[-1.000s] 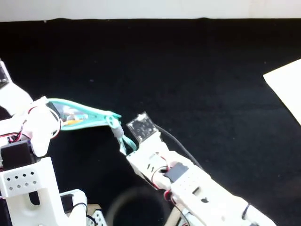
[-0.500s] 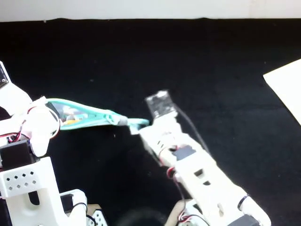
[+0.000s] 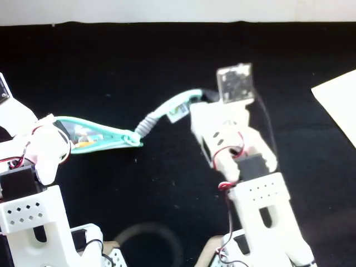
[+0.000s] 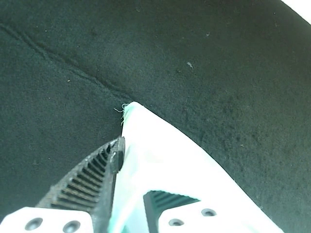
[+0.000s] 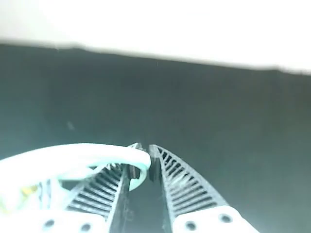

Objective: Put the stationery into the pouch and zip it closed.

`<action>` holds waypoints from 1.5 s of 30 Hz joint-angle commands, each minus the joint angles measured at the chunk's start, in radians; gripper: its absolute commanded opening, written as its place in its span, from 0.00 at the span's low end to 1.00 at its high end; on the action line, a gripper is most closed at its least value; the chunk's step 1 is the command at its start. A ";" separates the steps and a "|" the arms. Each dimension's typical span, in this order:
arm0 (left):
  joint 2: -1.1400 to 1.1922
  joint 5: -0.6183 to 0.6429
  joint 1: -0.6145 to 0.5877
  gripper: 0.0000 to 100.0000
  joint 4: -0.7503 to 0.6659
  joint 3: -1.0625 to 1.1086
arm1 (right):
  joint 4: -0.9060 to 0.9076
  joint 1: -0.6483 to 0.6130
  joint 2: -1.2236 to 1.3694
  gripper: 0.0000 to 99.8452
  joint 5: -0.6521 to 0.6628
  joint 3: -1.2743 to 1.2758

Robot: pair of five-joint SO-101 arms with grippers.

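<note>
The teal pouch (image 3: 97, 137) hangs above the black table at the left, with stationery (image 3: 83, 143) showing orange through its clear side. My left gripper (image 3: 55, 133) is shut on the pouch's left end; in the left wrist view its fingers (image 4: 109, 162) clamp the pale pouch fabric (image 4: 170, 160). A pull strap (image 3: 161, 114) runs from the pouch's right end up and to the right. My right gripper (image 3: 194, 102) is shut on the strap's far end. In the right wrist view the strap (image 5: 73, 154) loops between the shut right gripper (image 5: 144, 158).
A cream sheet (image 3: 339, 103) lies at the table's right edge. A dark cable loop (image 3: 150, 236) lies at the near edge between the two arm bases. The black cloth (image 3: 139, 61) stretches back to a pale wall.
The right arm has swung away from the pouch's right end, up and to the right, drawing the strap out with it. The left arm and pouch have stayed put.
</note>
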 commanded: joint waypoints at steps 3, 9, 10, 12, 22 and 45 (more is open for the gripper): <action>0.022 0.003 -0.005 0.01 -0.008 0.001 | 0.145 0.007 -0.048 0.01 0.000 -0.272; 0.022 0.003 -0.005 0.01 -0.008 0.001 | 0.292 -0.012 -0.079 0.01 0.000 -0.437; 0.021 0.003 -0.005 0.01 -0.008 0.001 | 0.312 -0.027 -0.085 0.01 0.000 -0.461; 0.021 0.003 -0.005 0.01 -0.008 0.001 | 0.352 -0.064 -0.094 0.01 0.002 -0.519; 0.021 0.006 -0.005 0.01 -0.008 0.001 | 0.423 -0.133 -0.091 0.01 0.002 -0.751; 0.028 0.006 0.312 0.23 0.219 -0.538 | 0.374 -0.323 0.140 0.01 0.060 -1.010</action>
